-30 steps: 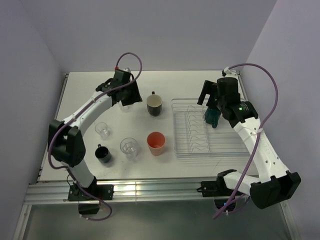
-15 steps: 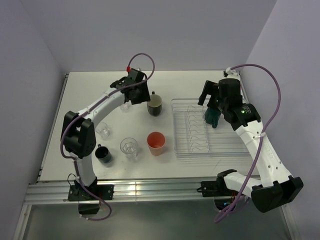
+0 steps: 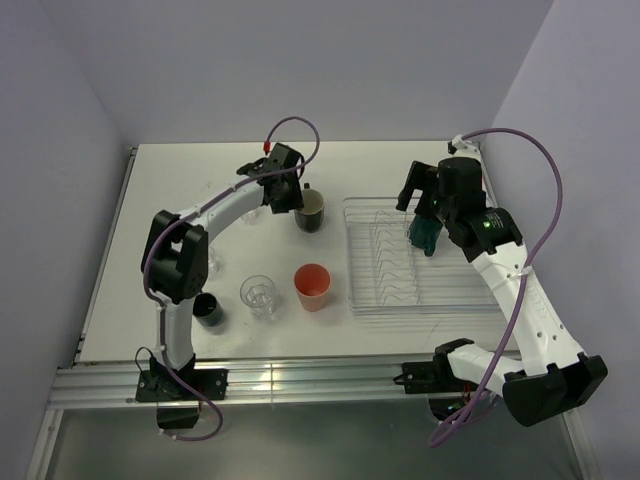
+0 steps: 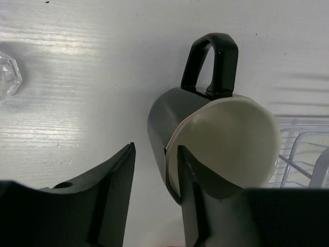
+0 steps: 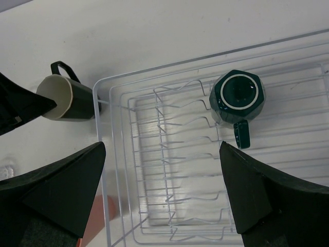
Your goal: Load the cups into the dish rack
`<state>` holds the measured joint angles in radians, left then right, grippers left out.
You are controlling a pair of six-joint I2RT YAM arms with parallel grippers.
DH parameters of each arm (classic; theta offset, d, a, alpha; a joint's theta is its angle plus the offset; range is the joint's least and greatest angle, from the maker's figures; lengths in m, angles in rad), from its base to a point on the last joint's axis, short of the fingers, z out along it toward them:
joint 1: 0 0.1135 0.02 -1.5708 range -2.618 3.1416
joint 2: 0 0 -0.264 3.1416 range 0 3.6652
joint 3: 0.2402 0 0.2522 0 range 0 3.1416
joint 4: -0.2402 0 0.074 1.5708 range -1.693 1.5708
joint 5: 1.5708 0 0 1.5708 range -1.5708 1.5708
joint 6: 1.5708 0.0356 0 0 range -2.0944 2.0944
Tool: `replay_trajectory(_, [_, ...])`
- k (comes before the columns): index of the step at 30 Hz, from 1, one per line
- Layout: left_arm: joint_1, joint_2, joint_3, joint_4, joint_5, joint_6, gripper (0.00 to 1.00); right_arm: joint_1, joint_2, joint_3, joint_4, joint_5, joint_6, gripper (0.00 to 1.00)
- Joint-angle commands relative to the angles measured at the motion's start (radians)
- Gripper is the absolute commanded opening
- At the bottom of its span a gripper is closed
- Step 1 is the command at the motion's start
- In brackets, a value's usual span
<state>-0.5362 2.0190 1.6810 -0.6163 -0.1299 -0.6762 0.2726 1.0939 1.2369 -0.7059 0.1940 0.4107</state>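
Since only the green mug (image 5: 237,98) sits upturned at 12 o'clock in the rack (image 5: 190,170), below our right gripper (image 5: 162,149) with jaws spread wide, we judge the task barely begun, our left gripper (image 4: 154,170) straddling, unclamped, the wall of the cream mug (image 4: 226,139) at 10 o'clock from the rack.

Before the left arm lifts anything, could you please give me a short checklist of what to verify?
1. Left tool straddles the wall of the cream-lined mug, one finger inside and one outside: ok.
2. Grip closed on that wall: not ok; a gap shows beside the outer finger.
3. The mug's handle is away from the fingers: ok; it points to the far side.
4. Right tool open and off the green mug: ok; that mug sits upside down in the rack.
5. Free room in the rack: ok; only the green mug shows in it.
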Motion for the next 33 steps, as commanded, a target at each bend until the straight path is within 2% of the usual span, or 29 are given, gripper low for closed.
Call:
replay_trajectory(1, [-0.013, 0.018, 0.055, -0.01, -0.027, -0.002, 0.42, 0.007, -0.019, 0.032, 0.002, 0.012, -0.003, 1.0])
replay_trajectory(4, [-0.016, 0.03, 0.056, -0.011, -0.028, -0.002, 0.31, 0.007, -0.012, 0.029, 0.006, 0.01, -0.003, 1.0])
replay_trajectory(6, [-0.016, 0.037, 0.054, -0.014, -0.024, 0.001, 0.16, 0.007, -0.008, 0.03, 0.006, 0.009, -0.004, 1.0])
replay_trajectory(9, [-0.016, 0.029, 0.052, -0.016, -0.005, 0.01, 0.0, 0.007, -0.003, 0.035, 0.006, 0.005, -0.006, 1.0])
replay_trajectory(13, [-0.008, -0.031, 0.042, -0.011, 0.021, 0.024, 0.0, 0.007, 0.0, 0.045, 0.002, 0.002, -0.01, 1.0])
replay_trajectory(19, [0.071, -0.175, 0.036, 0.012, 0.163, 0.029, 0.0, 0.008, 0.004, 0.049, 0.009, -0.016, -0.009, 0.99])
replay_trajectory(23, [0.171, -0.298, -0.044, 0.081, 0.394, 0.014, 0.0, 0.01, 0.003, 0.049, 0.039, -0.074, -0.004, 0.99])
replay_trajectory(28, [0.28, -0.457, -0.159, 0.263, 0.692, -0.065, 0.0, 0.051, 0.021, 0.073, 0.123, -0.188, -0.003, 1.0])
replay_trajectory(30, [0.323, -0.505, -0.22, 0.373, 0.847, -0.132, 0.0, 0.062, 0.02, 0.067, 0.167, -0.302, 0.007, 1.0])
replay_trajectory(32, [0.355, -0.529, -0.292, 0.459, 0.938, -0.187, 0.0, 0.071, 0.011, 0.052, 0.261, -0.385, 0.032, 1.0])
replay_trajectory(33, [0.364, -0.555, -0.323, 0.519, 1.019, -0.259, 0.0, 0.073, 0.006, 0.039, 0.291, -0.466, 0.046, 1.0])
